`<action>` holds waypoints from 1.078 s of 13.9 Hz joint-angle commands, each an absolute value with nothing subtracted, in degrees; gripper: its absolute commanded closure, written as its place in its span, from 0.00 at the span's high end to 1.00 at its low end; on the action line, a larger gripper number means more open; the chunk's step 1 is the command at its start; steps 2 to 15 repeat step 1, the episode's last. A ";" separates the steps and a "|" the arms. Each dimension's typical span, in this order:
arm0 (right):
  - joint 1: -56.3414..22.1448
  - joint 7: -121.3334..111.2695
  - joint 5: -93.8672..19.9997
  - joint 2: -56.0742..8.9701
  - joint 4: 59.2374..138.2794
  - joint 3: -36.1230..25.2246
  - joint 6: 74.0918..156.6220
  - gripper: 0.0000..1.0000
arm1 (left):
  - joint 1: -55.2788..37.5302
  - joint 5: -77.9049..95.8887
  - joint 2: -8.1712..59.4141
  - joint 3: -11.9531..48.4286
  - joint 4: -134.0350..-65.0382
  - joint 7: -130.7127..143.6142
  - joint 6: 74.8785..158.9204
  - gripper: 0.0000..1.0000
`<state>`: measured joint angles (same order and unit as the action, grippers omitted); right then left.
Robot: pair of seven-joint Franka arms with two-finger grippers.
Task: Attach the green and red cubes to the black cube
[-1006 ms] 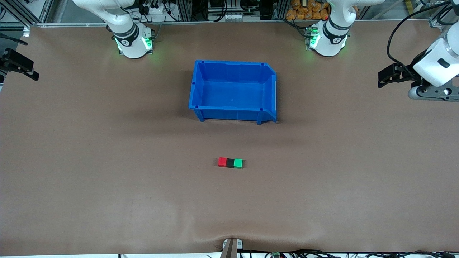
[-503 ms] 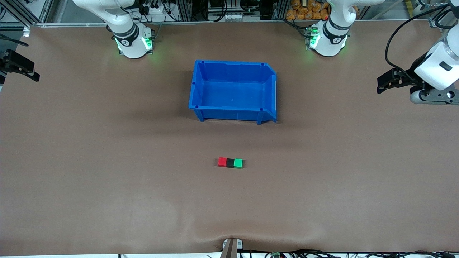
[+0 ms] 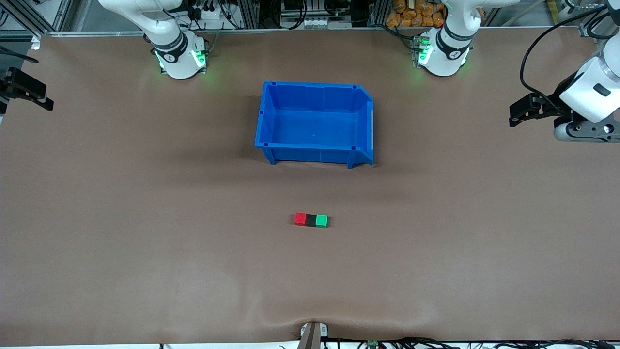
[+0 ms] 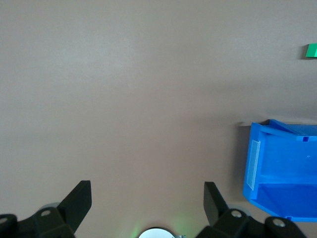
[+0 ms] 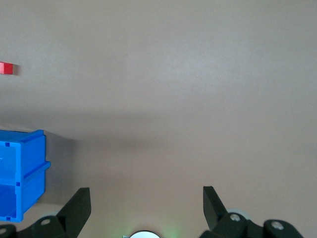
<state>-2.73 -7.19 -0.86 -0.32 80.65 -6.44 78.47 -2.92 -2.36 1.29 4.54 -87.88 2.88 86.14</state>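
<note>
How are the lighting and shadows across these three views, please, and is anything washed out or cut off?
Front view: even light, only a soft shadow beside the blue bin; the red cube, black cube and green cube read crisply. Left wrist view: the green cube is cut off at the frame edge. Right wrist view: a broad faint shadow band crosses the table.

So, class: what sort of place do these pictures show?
Probably a robotics lab: two arm bases bolted at a covered table, a blue bin, and cables and aluminium framing along its edge.
</note>
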 commanded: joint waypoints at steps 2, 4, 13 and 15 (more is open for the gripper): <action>-1.76 -7.82 -1.05 -1.32 80.16 -5.89 79.10 1.00 | -2.64 -2.11 1.58 4.66 -87.10 2.64 86.13 1.00; -1.76 -7.82 -1.05 -1.32 80.16 -5.89 79.10 1.00 | -2.64 -2.11 1.58 4.66 -87.10 2.64 86.13 1.00; -1.76 -7.82 -1.05 -1.32 80.16 -5.89 79.10 1.00 | -2.64 -2.11 1.58 4.66 -87.10 2.64 86.13 1.00; -1.76 -7.82 -1.05 -1.32 80.16 -5.89 79.10 1.00 | -2.64 -2.11 1.58 4.66 -87.10 2.64 86.13 1.00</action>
